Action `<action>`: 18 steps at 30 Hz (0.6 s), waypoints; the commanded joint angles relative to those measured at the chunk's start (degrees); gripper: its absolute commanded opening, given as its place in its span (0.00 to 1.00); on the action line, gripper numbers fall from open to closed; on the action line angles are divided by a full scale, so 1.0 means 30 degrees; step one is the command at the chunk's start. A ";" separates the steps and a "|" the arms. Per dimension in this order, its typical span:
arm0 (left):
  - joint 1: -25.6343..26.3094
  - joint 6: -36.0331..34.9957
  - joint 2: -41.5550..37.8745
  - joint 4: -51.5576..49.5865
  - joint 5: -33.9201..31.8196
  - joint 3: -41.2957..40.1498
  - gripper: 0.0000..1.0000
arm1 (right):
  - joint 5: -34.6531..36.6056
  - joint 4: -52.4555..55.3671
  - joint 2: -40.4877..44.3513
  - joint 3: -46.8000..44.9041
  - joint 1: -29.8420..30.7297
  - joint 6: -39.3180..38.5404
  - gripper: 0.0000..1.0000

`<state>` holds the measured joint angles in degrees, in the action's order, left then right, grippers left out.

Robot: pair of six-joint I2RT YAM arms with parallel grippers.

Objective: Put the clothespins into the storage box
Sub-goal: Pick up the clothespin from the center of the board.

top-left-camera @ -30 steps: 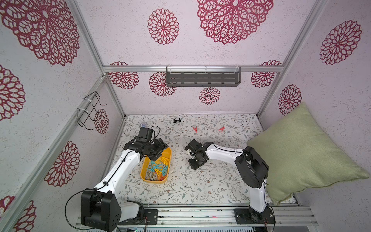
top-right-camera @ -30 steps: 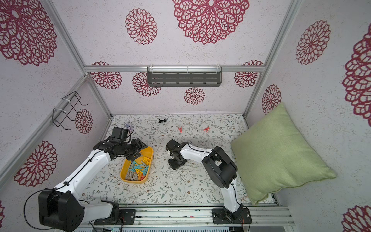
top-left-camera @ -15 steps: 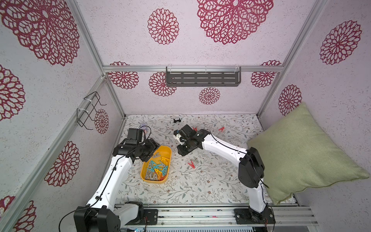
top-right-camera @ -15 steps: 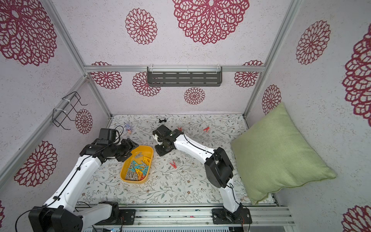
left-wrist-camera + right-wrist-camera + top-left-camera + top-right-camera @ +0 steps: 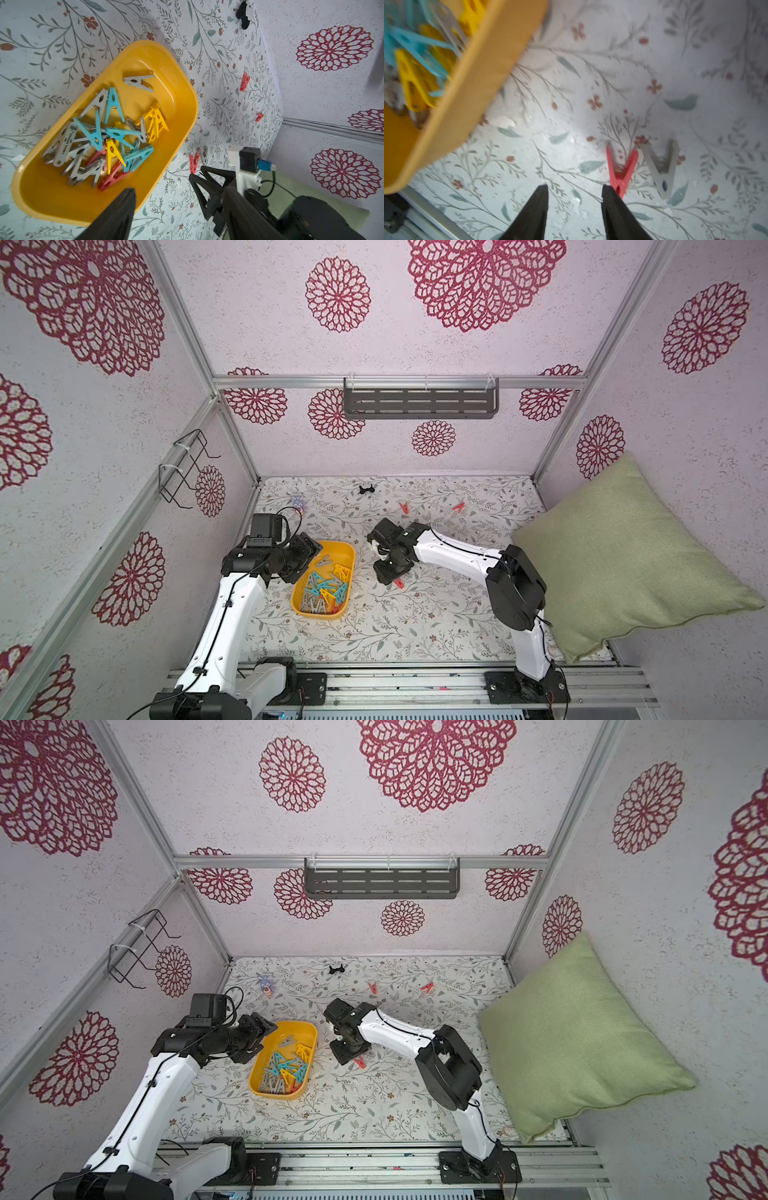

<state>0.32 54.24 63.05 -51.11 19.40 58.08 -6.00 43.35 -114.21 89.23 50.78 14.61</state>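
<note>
Two strays, red clothespin (image 5: 623,168) & grey clothespin (image 5: 662,166), lie lower right as my R gripper (image 5: 574,187), just swung back, jaws newly parted & empty, lines up a pickup; storage box (image 5: 477,83) upper left; L gripper (image 5: 178,189) likewise spread.

The storage box (image 5: 338,551) is yellow-orange, and the clothespins (image 5: 116,133) in it are blue, yellow, grey and red. The table (image 5: 415,635) is white with grey-green leaves and little red flowers. The walls (image 5: 415,344) are pale with big dark red flowers. The pillow (image 5: 623,564) on the right is green.
</note>
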 commanded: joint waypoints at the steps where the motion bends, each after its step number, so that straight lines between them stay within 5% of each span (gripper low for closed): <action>1: 0.0124 0.0307 0.0278 0.0826 0.0609 -0.0346 0.73 | 0.0338 -0.1211 0.2191 -0.1979 -0.0419 0.0256 0.53; 10: 0.1860 0.1039 0.1373 0.1681 -0.0005 0.0017 0.73 | 0.0544 -0.2267 0.1293 -0.3474 -0.0490 0.0348 0.52; 18: 0.2266 0.1226 0.1516 0.1709 -0.0219 -0.0003 0.73 | 0.0882 -0.2069 -0.0065 -0.2640 -0.0551 0.0024 0.36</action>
<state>6.85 57.52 67.55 -47.24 19.77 57.47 -4.71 36.62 -113.38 79.72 49.17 14.96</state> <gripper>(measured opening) 0.733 0.372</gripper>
